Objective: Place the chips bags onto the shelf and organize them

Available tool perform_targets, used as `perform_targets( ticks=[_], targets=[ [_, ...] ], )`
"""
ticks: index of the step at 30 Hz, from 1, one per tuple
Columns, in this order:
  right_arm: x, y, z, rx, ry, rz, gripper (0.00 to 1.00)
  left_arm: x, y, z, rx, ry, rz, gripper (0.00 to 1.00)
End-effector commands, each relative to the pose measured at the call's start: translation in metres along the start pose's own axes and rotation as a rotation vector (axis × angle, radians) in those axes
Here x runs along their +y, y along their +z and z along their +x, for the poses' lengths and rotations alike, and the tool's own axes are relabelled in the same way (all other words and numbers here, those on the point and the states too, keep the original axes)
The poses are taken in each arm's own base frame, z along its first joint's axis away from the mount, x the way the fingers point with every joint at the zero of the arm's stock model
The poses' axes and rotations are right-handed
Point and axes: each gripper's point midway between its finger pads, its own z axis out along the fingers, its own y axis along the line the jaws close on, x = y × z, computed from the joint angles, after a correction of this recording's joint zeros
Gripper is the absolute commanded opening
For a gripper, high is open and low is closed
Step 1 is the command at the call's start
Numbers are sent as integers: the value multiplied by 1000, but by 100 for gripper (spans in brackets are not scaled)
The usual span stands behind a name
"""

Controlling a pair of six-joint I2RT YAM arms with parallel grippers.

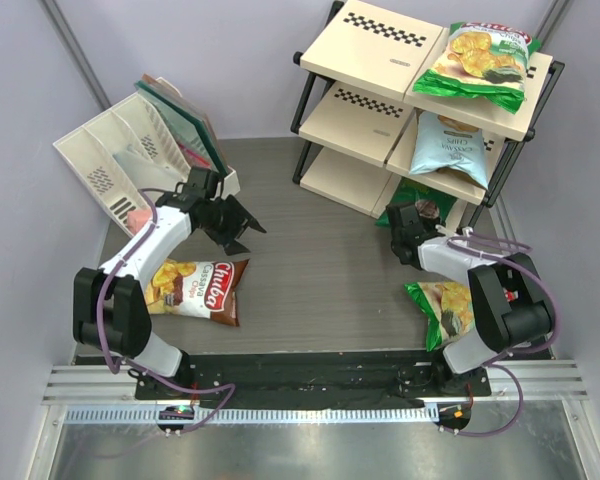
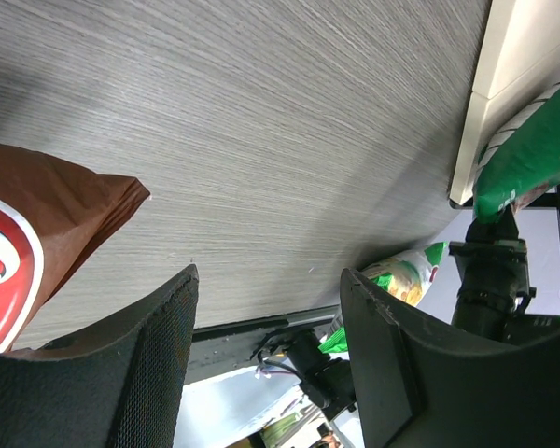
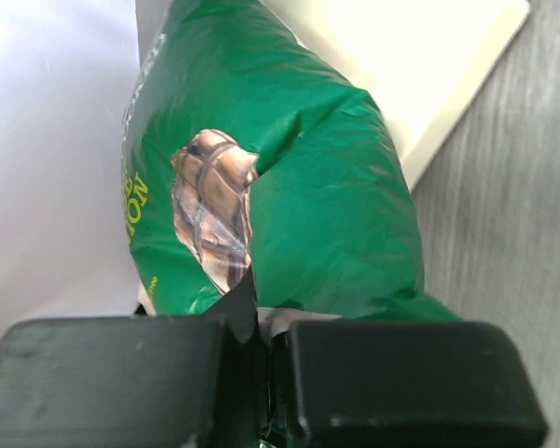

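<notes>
Two black fingers of your right gripper (image 3: 266, 355) are pressed together on the edge of a dark green bag (image 3: 317, 187), with the foil pinched between them. That bag is at the right end of the lowest tier of the shelf (image 1: 365, 45), and its far end overlaps the cream board. You cannot tell whether it rests fully on the board.

Your left gripper (image 1: 242, 228) has its jaws well apart with nothing between them, and it hangs over the grey table (image 1: 320, 260). The brown Chuba bag (image 1: 195, 288) lies flat on the table just beside it, toward the arm's base.

On the shelf, a green-and-white bag (image 1: 475, 62) lies on the top tier's right board and a light blue bag (image 1: 450, 140) on the middle tier below it. A second green-and-white bag (image 1: 442, 308) lies on the table under your right arm. A white slotted rack (image 1: 115, 160) stands at the far left.
</notes>
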Motion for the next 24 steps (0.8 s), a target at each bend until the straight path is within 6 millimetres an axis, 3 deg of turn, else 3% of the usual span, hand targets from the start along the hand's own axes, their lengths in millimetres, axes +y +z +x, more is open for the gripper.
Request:
perform_targets(
  ticks=[1, 11, 17, 19, 23, 24],
  targets=[
    [-1, 12, 3, -8, -14, 7, 1, -4, -9, 3, -9, 25, 28, 62],
    [15, 31, 18, -8, 8, 13, 1, -2, -8, 3, -10, 29, 26, 62],
    [20, 31, 19, 4, -8, 8, 2, -3, -9, 2, -17, 34, 28, 62],
    [14, 29, 18, 15, -13, 16, 8, -4, -9, 1, -19, 36, 30, 62],
    [5, 18, 17, 66, -44, 18, 59, -7, -9, 0, -21, 37, 32, 62],
    [4, 16, 15, 76, -23, 5, 64, -7, -8, 0, -19, 39, 33, 62]
  ],
)
